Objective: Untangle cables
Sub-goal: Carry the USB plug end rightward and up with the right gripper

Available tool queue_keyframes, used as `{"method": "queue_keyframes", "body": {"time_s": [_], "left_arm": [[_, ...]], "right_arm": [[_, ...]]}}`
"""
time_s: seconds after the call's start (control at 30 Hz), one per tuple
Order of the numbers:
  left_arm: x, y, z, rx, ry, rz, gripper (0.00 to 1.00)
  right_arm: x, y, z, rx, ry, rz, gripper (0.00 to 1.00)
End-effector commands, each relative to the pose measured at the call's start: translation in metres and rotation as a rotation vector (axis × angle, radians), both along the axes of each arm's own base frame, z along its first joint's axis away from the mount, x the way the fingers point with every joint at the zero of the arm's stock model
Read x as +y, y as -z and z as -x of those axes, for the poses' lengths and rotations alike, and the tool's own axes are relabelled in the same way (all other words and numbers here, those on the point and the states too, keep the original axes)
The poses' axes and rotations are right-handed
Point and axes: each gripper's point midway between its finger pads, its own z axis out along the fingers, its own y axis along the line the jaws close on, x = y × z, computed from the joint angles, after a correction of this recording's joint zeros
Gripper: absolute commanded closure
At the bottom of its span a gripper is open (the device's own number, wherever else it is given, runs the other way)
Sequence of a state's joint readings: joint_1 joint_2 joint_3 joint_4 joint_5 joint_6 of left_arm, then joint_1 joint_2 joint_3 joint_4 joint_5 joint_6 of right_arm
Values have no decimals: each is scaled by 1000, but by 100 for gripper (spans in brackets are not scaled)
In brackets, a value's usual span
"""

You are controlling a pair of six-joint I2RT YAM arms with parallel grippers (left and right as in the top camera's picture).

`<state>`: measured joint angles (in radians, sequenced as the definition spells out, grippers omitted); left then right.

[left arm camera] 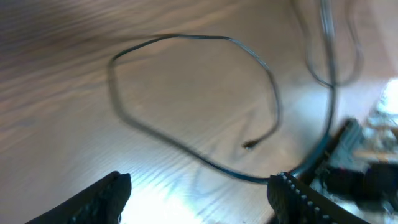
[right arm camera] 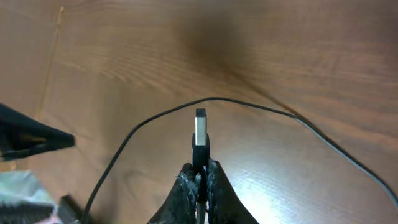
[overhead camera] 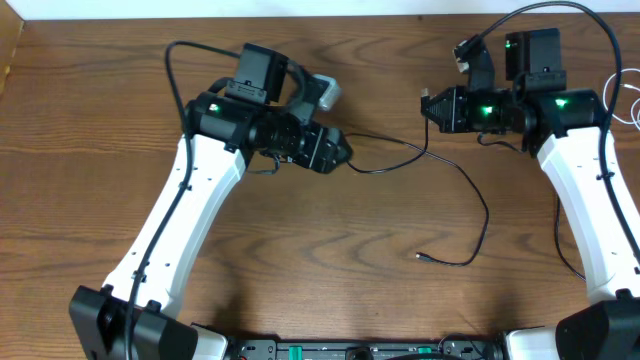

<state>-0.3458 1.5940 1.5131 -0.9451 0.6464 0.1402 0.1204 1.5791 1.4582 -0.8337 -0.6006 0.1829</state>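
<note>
A thin black cable (overhead camera: pixel 470 185) lies on the wooden table between the arms. One end (overhead camera: pixel 420 257) rests free near the front middle. My right gripper (overhead camera: pixel 428 104) is shut on the cable's USB plug (right arm camera: pixel 200 132), which sticks out beyond the fingertips (right arm camera: pixel 200 169) above the table. My left gripper (overhead camera: pixel 344 152) is open and empty. In the left wrist view the cable (left arm camera: pixel 186 38) forms a loop on the table and passes close to the right finger of the open jaws (left arm camera: pixel 200 185). Its small plug end (left arm camera: pixel 249 145) lies inside the loop. A white cable (overhead camera: pixel 627 100) shows at the far right edge.
The thicker black cables (overhead camera: pixel 178 75) (overhead camera: pixel 590 20) fixed to the arms arch over the left arm and the right arm. A grey camera is fixed to the left wrist. The table's back edge runs along the top.
</note>
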Motion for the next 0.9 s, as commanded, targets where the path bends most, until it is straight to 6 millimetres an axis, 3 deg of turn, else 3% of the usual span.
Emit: {"method": "queue_keyframes", "body": {"time_s": [0.0,0.33,0.6,0.67,0.73,0.77,0.87], "left_arm": [[-22,-6,16,-48,204,104,21],[-33,12,16,-17,275,129,20],[-55,24,40,-27,457,152,20],[-57,25,43,-26,470,151,30],[-57,26,42,-28,471,149,51],[-57,26,42,-29,470,144,56],[-54,30,41,-28,462,116,57]], "right_arm": [[8,-15,9,-4,-48,-67,99],[7,-13,13,-3,-69,-53,99],[6,-13,13,-8,-72,-49,99],[6,-13,13,-9,-72,-49,99],[6,-13,13,-9,-72,-49,99],[6,-13,13,-8,-72,-49,99],[3,-12,11,-9,-62,-42,99]]}}
